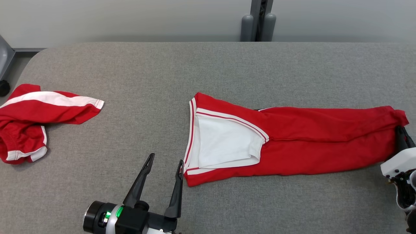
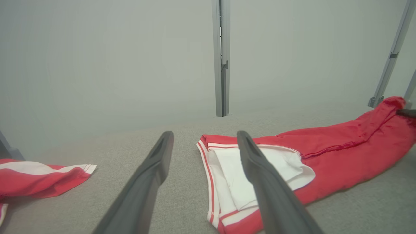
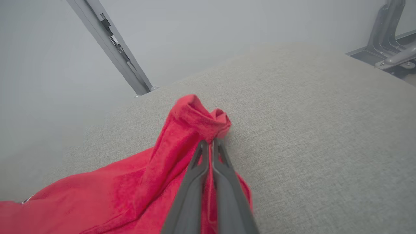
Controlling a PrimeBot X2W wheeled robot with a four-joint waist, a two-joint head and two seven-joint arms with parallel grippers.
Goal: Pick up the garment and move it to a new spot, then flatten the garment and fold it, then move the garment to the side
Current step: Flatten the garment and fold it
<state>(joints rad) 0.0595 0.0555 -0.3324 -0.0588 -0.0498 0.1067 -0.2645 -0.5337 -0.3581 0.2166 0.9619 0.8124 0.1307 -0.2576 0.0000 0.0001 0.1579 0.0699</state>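
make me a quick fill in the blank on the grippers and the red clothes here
1. The right gripper is ___ on one end of the garment.
2. The left gripper is ___ and holds nothing.
3. The garment is red with ___ trim at the end near the left gripper.
4. A second garment lies near the ___ edge of the table, as the robot sees it.

Missing words: shut; open; white; left

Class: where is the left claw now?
Head view, bottom centre-left: the left claw, open, sits just left of the long red garment, at its white-trimmed end.
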